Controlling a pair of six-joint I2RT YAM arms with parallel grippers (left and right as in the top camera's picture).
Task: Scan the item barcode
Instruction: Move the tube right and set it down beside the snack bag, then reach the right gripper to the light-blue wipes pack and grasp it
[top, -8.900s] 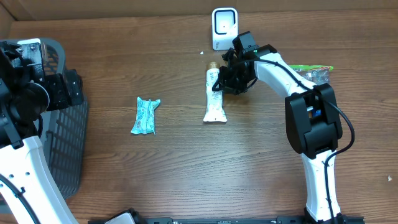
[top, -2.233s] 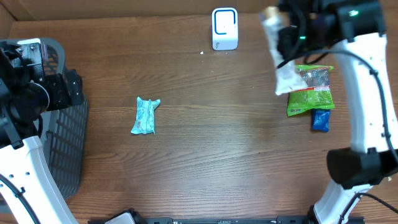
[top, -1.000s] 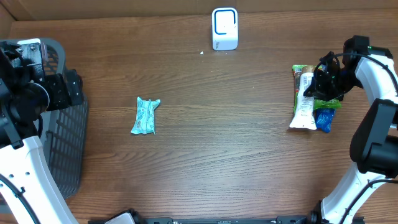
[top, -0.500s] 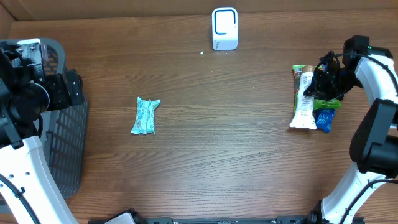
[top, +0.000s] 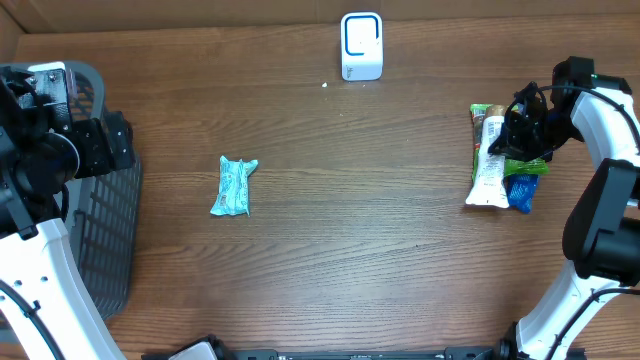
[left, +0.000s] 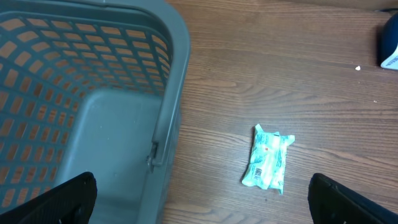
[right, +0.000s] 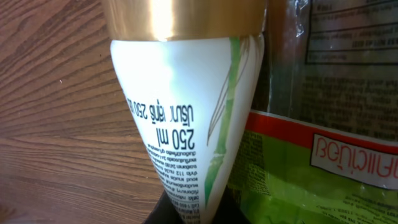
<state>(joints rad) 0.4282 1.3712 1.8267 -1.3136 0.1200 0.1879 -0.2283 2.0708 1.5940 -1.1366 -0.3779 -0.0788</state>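
1. One item is in hand: my right gripper (top: 513, 135) is clenched on the white tube (right: 186, 124) near its gold cap end. The tube lies at the right side of the table (top: 350, 270), well apart from the scanner.
2. Partly beneath the tube lies a green packet (right: 298, 186), with a blue packet (top: 518, 192) just beside the tube's crimped end. As I judge it, a straight lift of the opened gripper is the clean way out, since a sideways drag could pull those crinkly packets along.
3. Print on the tube faces my wrist camera, but I cannot make out a barcode in it. I plan to let go of the tube here and draw the gripper away.
4. Farther off, the scanner (top: 361, 45) stands upright at the far edge. I want the tube left lying here at the right side, on the packets, and not squeezed into a curve.
5. Farther left, the teal packet (top: 234, 186) lies alone in mid-table, clear of the tube.
6. Farthest, my left gripper (left: 202, 202) hangs spread wide and empty over the edge of the grey basket (left: 174, 93). I leave it parked.
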